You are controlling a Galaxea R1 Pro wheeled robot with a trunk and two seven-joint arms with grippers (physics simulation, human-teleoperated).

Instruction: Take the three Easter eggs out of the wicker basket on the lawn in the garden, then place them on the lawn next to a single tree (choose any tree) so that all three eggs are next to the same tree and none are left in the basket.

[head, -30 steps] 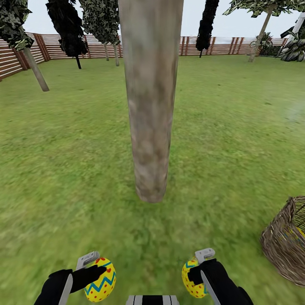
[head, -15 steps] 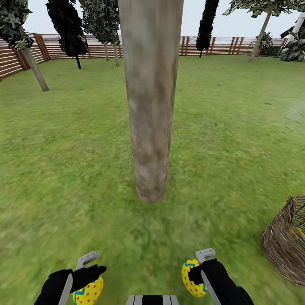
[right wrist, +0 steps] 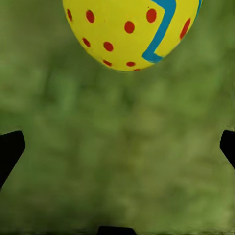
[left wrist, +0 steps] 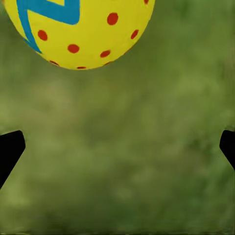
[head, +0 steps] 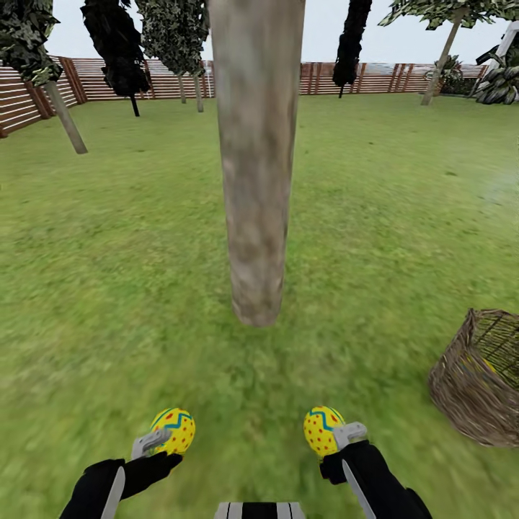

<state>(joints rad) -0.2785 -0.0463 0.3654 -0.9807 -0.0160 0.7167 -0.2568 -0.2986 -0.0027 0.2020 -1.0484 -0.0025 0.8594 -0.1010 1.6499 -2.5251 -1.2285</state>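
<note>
Two eggs lie on the lawn [head: 144,288] at our feet: the left egg [head: 174,429] just ahead of the left gripper [head: 148,448], the right egg [head: 322,430] just ahead of the right gripper [head: 346,438]. In each wrist view the egg sits beyond the black fingertips [left wrist: 11,147], which stand wide apart with only grass between them, so we judge both sets of jaws apart and holding nothing. The tree [head: 256,180] rises at twelve o'clock from the eggs, near them, so we count both as placed.

The basket [head: 479,386] stands at three o'clock from the trunk's foot, and a hint of yellow shows through its weave, probably the third egg, though we cannot be sure. To do the step well, we back both arms straight away from the eggs without nudging them, then turn toward the basket and reach in from above.

We can read no writing or brand anywhere; the eggs carry only red dots and blue zigzags.
</note>
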